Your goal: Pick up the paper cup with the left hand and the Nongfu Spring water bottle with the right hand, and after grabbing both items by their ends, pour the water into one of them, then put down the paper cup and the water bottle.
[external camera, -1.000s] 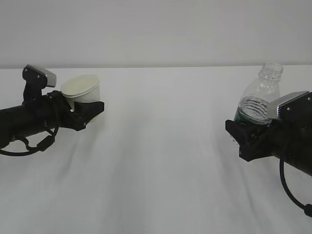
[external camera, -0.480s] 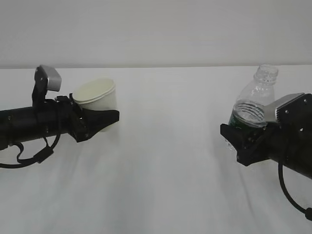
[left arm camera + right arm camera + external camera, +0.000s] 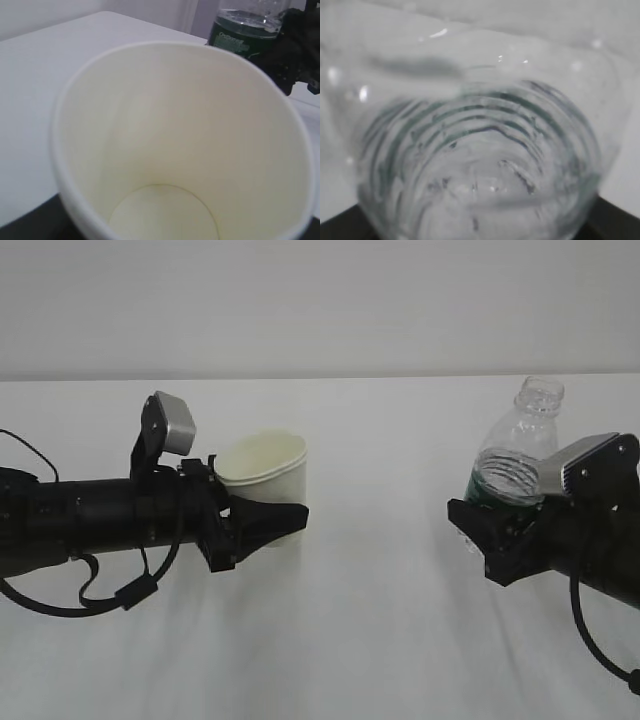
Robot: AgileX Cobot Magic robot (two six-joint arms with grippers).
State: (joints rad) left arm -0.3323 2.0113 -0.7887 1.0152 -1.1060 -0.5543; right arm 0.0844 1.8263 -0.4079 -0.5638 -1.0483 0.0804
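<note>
The white paper cup (image 3: 264, 472) hangs above the table left of centre, its mouth tilted slightly toward the left. My left gripper (image 3: 283, 512) is shut on its lower part. In the left wrist view the paper cup (image 3: 170, 150) fills the frame, and its cream inside looks dry. The clear Nongfu Spring water bottle (image 3: 518, 458) leans right at the right side, uncapped, with my right gripper (image 3: 480, 525) shut on its lower end. The left wrist view also shows the bottle's green label (image 3: 239, 37). The bottle (image 3: 480, 150) fills the right wrist view. I cannot make out any water.
A white cloth covers the table (image 3: 380, 630) under both arms. A pale wall (image 3: 320, 300) stands behind the table's far edge. A gap separates the cup from the bottle.
My left arm has carried the cup to the right, toward the middle. My right gripper and the bottle have shifted slightly left.
</note>
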